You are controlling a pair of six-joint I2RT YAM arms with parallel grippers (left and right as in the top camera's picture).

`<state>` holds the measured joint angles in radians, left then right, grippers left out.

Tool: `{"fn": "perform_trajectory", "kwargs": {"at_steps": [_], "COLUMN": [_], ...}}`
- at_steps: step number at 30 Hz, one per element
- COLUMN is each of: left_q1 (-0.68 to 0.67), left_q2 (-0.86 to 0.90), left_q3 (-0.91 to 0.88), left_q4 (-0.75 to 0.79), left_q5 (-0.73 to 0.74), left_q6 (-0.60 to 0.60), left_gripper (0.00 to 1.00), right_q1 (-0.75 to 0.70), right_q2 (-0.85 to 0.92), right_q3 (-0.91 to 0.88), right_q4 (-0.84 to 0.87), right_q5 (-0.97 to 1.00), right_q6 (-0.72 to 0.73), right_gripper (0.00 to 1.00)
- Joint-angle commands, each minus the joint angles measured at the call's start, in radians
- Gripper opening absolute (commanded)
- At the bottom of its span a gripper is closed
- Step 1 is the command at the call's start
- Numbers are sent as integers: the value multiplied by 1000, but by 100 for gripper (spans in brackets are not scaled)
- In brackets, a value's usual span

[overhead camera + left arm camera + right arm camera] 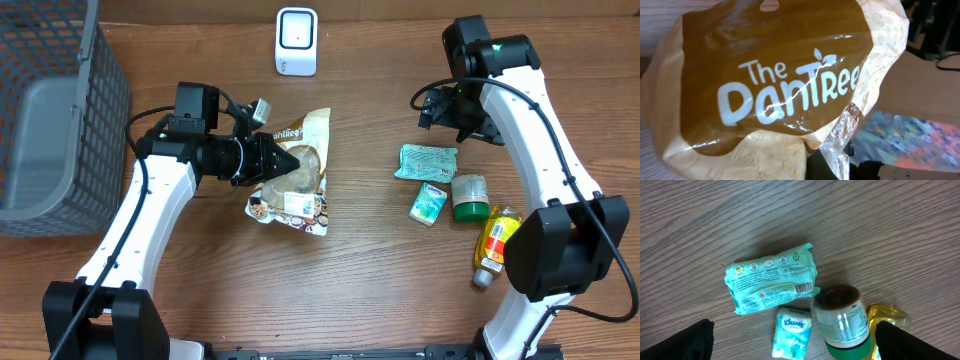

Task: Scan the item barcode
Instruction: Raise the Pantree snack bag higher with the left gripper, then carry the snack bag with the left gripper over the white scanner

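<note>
The snack bag (292, 185), brown & cream w/ "The PanTree" printed on it, is found at mid-table (350, 290), well below the white scanner (297, 42) at the far edge. The left gripper (287, 160) is closed tight on the bag's middle, reached in from the bag's left side. In the left wrist view the bag (780, 95) fills nearly the whole frame, w/ crinkled clear film seen at its lower right edge. Whether the bag's bottom is resting on the wood can't be told. A grey mesh basket (95, 110) is seen at the far left. The right gripper (437, 106) is held above the table on the right side w/ jaws spread wide & nothing btw. them; only its dark fingertips (690, 340) are caught at the bottom corners of the right wrist view. Under it, a teal pack (771, 284) is laid barcode-up. Just beside it are a Kleenex pack (792, 332) & a green-lidded jar (841, 322) on its side. A yellow bottle (496, 243) is laid nearer the front.
</note>
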<state>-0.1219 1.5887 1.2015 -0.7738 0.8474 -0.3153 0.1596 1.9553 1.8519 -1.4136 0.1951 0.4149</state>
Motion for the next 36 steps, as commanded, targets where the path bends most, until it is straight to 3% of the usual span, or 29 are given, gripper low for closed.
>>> {"fn": "perform_trajectory", "kwargs": {"at_steps": [1, 8, 12, 17, 22, 27, 30, 36], "left_q1": [3, 4, 3, 1, -43, -127, -198, -262], "left_q2": [-7, -7, -7, -7, -7, 15, 74, 234], "left_q3": [14, 81, 271, 495, 561, 559, 552, 552], "left_q4": [-7, -91, -255, -322, -189, -60, 107, 342], "left_q5": [-47, -100, -251, -386, -549, -879, -1115, -1351], "left_q6": [-7, -15, -10, 5, 79, 108, 174, 276], "left_gripper": [4, 4, 4, 4, 4, 4, 4, 4], "right_q1": [3, 4, 4, 4, 4, 4, 4, 3], "right_q2": [-12, -12, -12, -12, -12, -12, -12, -12], "right_q3": [16, 16, 16, 16, 16, 16, 16, 16], "right_q4": [3, 3, 3, 3, 3, 3, 3, 3], "right_q5": [14, 14, 13, 14, 14, 13, 14, 13], "right_q6": [4, 4, 4, 4, 4, 4, 4, 4], "right_gripper": [100, 100, 100, 100, 100, 100, 100, 100]}}
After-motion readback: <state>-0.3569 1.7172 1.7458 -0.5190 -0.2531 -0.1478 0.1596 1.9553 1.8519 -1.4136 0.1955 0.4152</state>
